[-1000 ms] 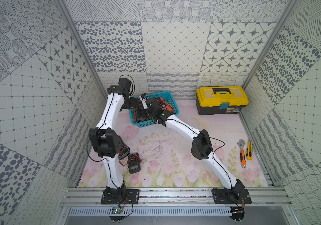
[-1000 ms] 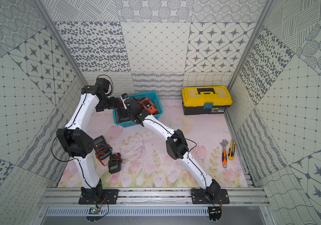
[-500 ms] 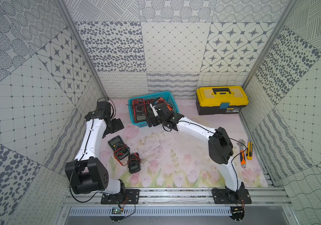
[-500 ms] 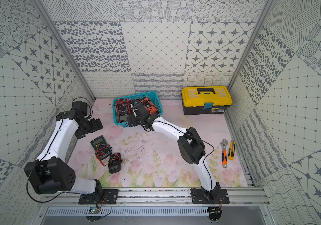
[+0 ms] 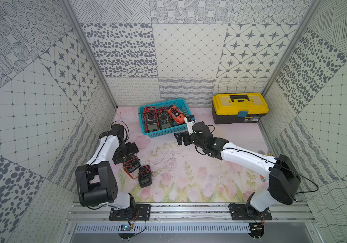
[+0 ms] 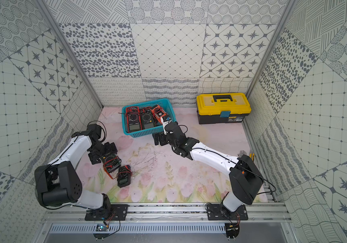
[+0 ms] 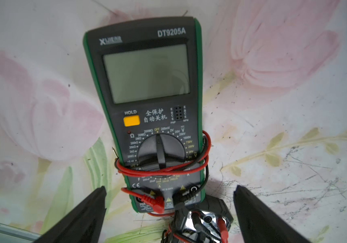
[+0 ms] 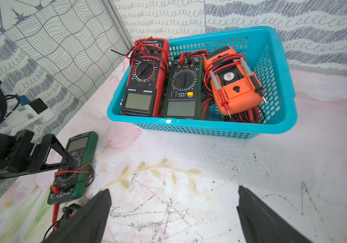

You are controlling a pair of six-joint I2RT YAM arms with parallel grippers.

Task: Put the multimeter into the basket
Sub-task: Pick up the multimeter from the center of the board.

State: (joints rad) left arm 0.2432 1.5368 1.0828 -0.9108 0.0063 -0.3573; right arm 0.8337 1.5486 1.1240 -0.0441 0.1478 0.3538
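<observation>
The left gripper [image 7: 169, 187] was spread astride the green multimeter [image 7: 147, 73], evidently for grasping. The right gripper [image 8: 173, 189] was held open, empty, beside the basket [image 8: 189, 124].

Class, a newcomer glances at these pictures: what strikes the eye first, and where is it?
The turquoise basket at the back of the mat stands out, holding three multimeters side by side. To its right sits the yellow-lidded toolbox. Nearer the front, the open left gripper hangs over a green multimeter on the mat.
</observation>
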